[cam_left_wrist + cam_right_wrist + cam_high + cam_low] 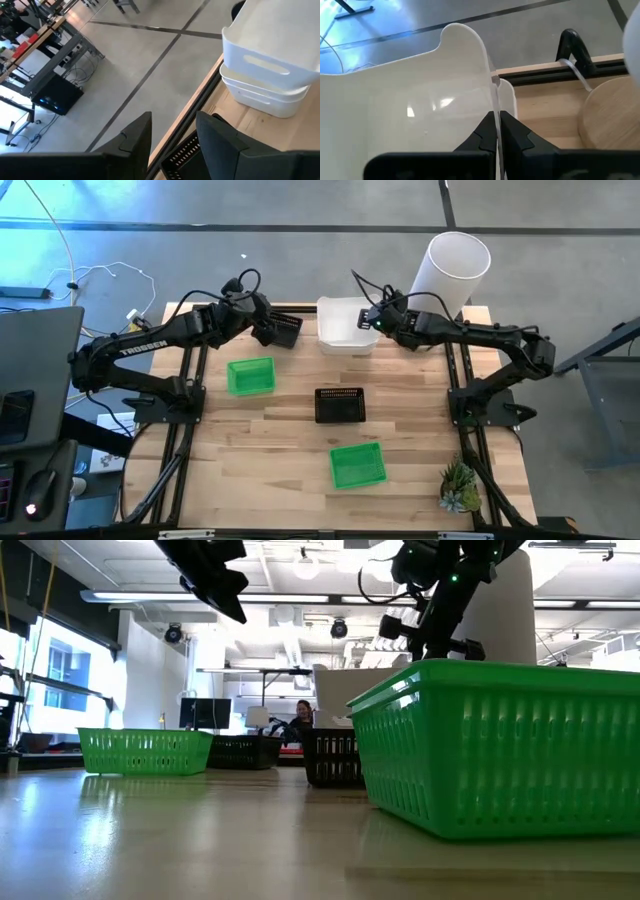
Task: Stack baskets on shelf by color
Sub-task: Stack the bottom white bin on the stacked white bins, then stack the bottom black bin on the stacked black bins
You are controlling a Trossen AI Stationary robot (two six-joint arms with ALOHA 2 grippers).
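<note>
One white basket is held tilted above another at the table's far edge. My right gripper (373, 320) (496, 125) is shut on the upper one at its right end. A black basket (290, 330) (184, 150) stands by the far edge, left of the white ones. My left gripper (272, 328) (172, 125) hangs open above it, high over the table in the low view (225, 585). On the table also rest a second black basket (340, 405), one green basket (250, 375) at the left and another green basket (357, 465) near the front. My right gripper pinches the thin right end wall (495, 102) of the upper white basket, one finger inside the basket and one outside. The fingers come slanting down from the table's right side. The basket is held above the lower white basket (506, 92), whose rim shows just behind.
A tall white cylinder (455, 268) stands at the far right corner, close behind my right arm. A small potted plant (460, 485) sits at the near right corner. Bare wood lies between the baskets in the middle and along the near left.
</note>
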